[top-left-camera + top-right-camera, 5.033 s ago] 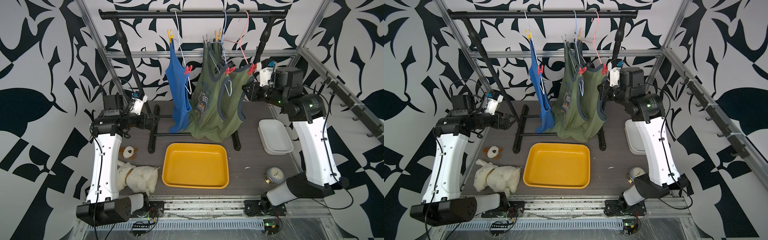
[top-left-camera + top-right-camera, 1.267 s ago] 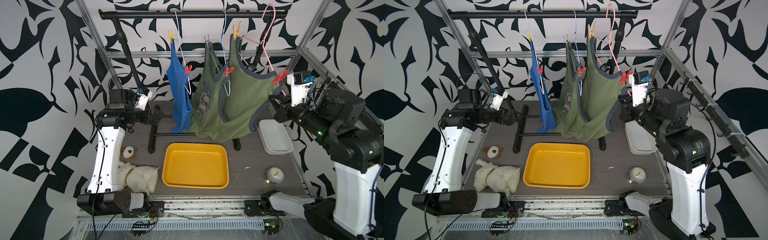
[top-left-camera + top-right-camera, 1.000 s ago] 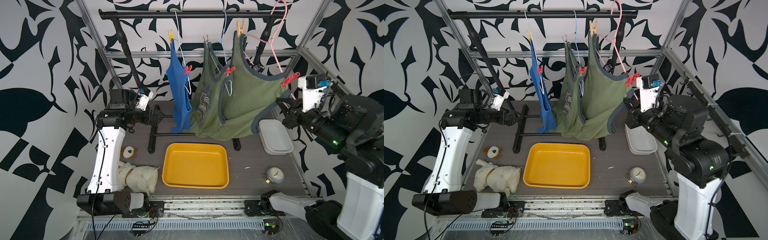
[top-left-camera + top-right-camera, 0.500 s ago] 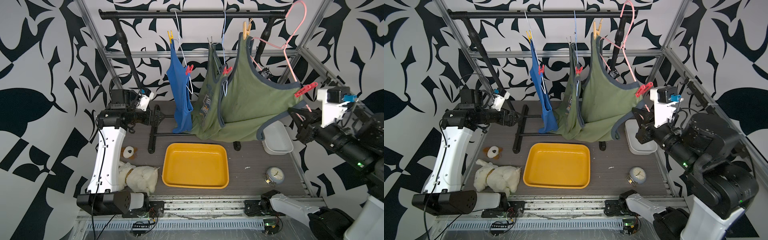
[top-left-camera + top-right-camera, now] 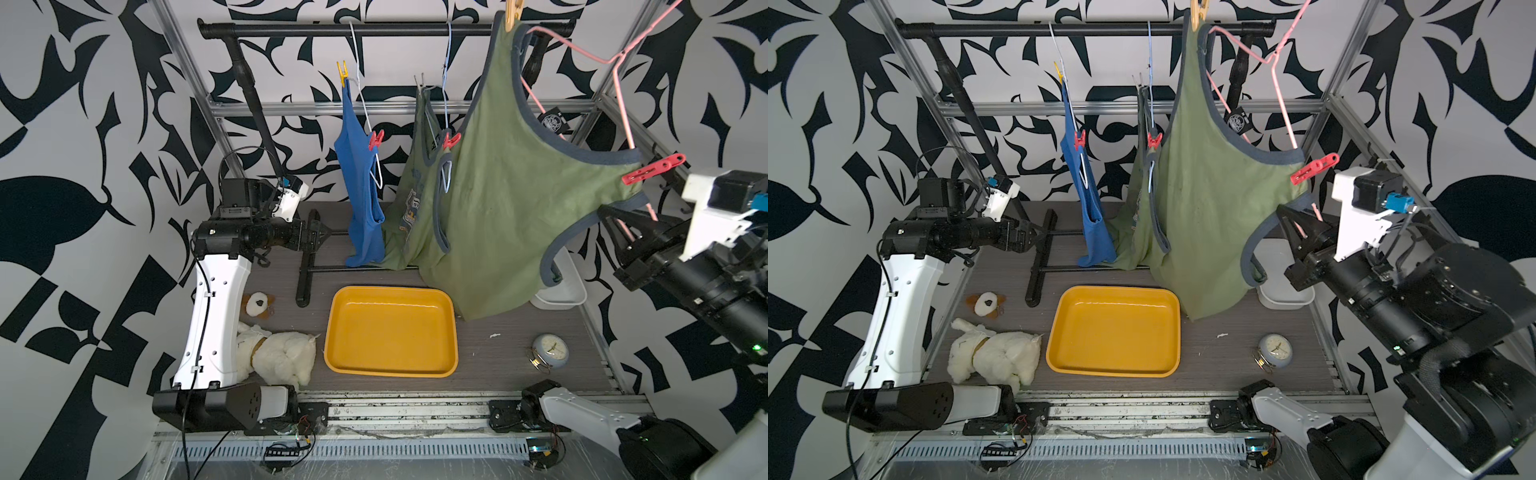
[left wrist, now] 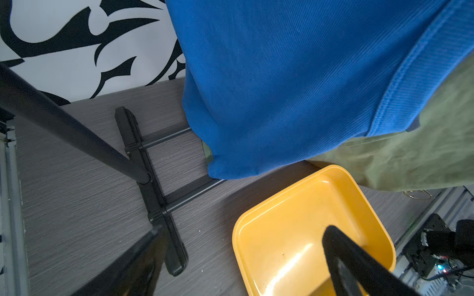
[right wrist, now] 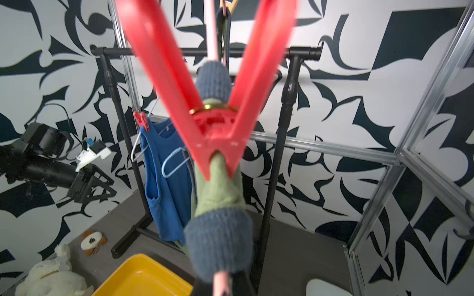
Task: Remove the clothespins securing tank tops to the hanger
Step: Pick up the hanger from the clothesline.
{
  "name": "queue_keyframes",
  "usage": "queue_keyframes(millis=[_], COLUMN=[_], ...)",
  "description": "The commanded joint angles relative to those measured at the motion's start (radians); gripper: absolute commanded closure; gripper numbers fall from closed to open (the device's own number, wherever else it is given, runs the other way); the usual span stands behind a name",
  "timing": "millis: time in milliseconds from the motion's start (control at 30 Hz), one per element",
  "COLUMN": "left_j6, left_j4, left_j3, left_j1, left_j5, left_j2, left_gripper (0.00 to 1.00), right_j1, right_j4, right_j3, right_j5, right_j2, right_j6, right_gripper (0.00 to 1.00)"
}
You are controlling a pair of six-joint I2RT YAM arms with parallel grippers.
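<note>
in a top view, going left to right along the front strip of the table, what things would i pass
white plush toy → yellow tray → alarm clock

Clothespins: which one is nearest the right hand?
The red clothespin on the stretched green tank top's strap, beside the right hand; the rest hang farther back.

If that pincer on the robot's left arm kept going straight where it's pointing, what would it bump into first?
Most likely the lower part of the blue tank top, which hangs just ahead of the open left pincer. Depth is hard to judge, so it might instead pass under the hem.
</note>
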Motion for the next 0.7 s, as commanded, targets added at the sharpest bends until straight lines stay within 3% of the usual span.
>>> queue_keyframes(millis=[0, 333, 667], left_j6=[0.012, 0.006, -0.003], left_j4=[-0.024, -0.024, -0.023], left_j3=[0.026, 0.033, 0.047], left_j1=[-0.005, -0.018, -0.036], left_j5=[0.006, 0.014, 0.02], left_j2=[-0.029, -0.017, -0.003], left_gripper=[0.01, 0.01, 0.01], right_j1=[0.002, 0.002, 0.001], right_j4=[0.23, 0.223, 0.188], right_j3=[0.06, 0.185, 0.193], right_j5=[-0.031, -0.053, -0.066], right_j2=[0.0, 0.023, -0.043], right_j6=[0.026, 0.044, 0.068], right_gripper=[1.0, 1.0, 1.0])
